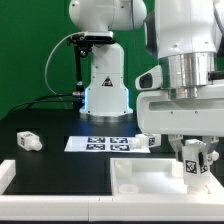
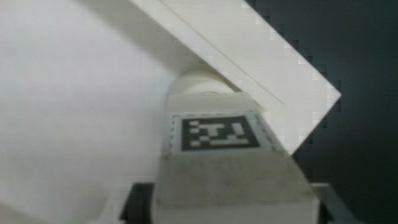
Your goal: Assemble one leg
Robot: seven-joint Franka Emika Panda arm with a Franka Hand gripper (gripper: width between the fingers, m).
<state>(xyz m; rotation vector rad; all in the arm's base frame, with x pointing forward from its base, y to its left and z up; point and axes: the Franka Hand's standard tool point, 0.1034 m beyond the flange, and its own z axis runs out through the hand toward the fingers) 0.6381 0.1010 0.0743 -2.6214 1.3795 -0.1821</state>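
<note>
My gripper is shut on a leg, a small white peg with a black-and-white tag, and holds it upright over the right part of the wide white square panel. In the wrist view the leg fills the middle between my dark fingers, its far end over the panel near the raised rim. Whether the leg touches the panel cannot be told. Another leg lies at the exterior view's left, and a third lies behind the panel.
The marker board lies flat on the black table in front of the robot base. A white raised border runs along the table's left and front edges.
</note>
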